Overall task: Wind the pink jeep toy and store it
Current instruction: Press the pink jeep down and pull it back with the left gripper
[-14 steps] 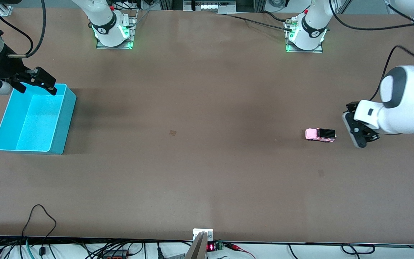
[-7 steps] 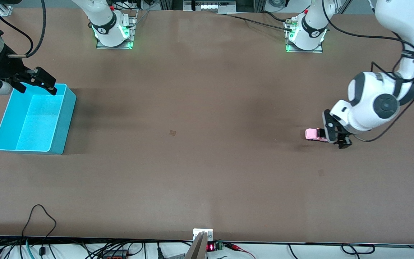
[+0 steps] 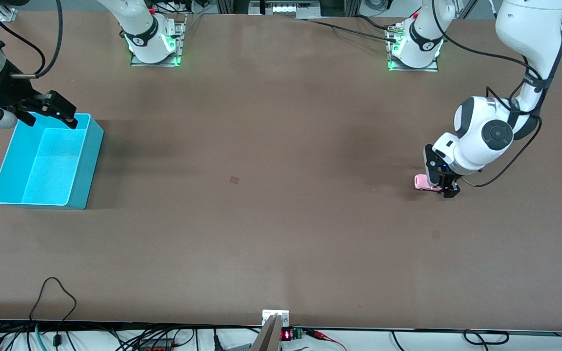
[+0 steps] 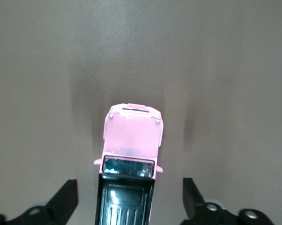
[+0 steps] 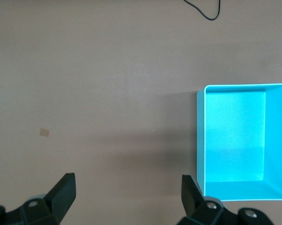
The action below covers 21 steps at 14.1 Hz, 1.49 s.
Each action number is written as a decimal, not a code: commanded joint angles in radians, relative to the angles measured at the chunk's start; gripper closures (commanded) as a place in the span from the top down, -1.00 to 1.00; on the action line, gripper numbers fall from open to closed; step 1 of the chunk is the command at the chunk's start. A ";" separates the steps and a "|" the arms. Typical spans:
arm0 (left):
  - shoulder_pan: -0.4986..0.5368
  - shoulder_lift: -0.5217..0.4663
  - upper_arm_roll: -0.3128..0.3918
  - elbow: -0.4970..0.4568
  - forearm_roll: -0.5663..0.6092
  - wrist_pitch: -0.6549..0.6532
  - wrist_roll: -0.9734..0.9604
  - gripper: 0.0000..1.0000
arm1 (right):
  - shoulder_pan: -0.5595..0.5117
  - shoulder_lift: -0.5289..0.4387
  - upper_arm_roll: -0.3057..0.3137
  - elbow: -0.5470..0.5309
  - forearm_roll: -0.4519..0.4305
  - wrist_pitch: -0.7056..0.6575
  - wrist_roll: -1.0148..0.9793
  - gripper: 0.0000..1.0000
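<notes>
Straddling the pink jeep toy [image 4: 130, 159], the left claw [image 3: 443, 184] stands low with its fingers [image 4: 65, 199] wide, one on each side and apart from it. The jeep sits on the tabletop [image 3: 281, 219] toward the left arm's end. The right claw [image 3: 49, 111] waits wide open over the cyan bin [image 3: 83, 161], well apart.

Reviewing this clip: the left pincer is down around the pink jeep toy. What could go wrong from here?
1. The left pincer straddles only the black rear of the pink jeep toy, fingers open and apart from it; closing that far back could pivot or squirt it out.
2. On its wheels, a nudge may roll it away.
3. The cyan bin sits at the right arm's end, under the waiting open right pincer; that long carry risks a drop.
</notes>
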State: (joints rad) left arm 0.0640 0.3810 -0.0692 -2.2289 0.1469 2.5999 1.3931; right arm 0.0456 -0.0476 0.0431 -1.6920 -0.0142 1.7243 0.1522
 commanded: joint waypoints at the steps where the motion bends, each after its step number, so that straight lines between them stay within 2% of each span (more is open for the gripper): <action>1: 0.007 0.006 0.002 0.005 0.020 0.011 0.033 0.23 | -0.003 0.006 -0.003 0.021 -0.003 -0.015 -0.011 1.00; 2: 0.008 0.006 0.002 0.008 0.020 0.011 0.049 -0.20 | -0.001 0.012 -0.003 0.021 -0.001 -0.008 -0.011 1.00; 3: 0.010 0.004 0.002 0.008 0.020 0.006 0.058 -0.52 | 0.002 0.021 -0.003 0.026 -0.004 -0.005 -0.010 1.00; 5: 0.011 0.004 0.002 0.008 0.019 -0.003 0.056 -0.68 | 0.002 0.022 -0.002 0.032 -0.006 -0.005 -0.010 1.00; 13: 0.034 0.032 0.006 0.018 0.019 -0.021 0.067 -0.64 | -0.001 0.022 -0.003 0.037 -0.001 -0.005 -0.002 1.00; 15: 0.077 0.068 0.008 0.053 0.019 -0.021 0.145 -0.67 | -0.001 0.022 -0.003 0.037 -0.001 -0.005 -0.008 1.00; 21: 0.319 0.195 0.009 0.175 0.019 -0.017 0.360 -0.68 | -0.001 0.028 -0.003 0.037 -0.003 -0.003 -0.010 1.00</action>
State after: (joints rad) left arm 0.3064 0.4430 -0.0509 -2.1334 0.1473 2.5822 1.6905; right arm 0.0442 -0.0325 0.0423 -1.6784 -0.0142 1.7266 0.1521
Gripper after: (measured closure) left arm 0.498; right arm 0.000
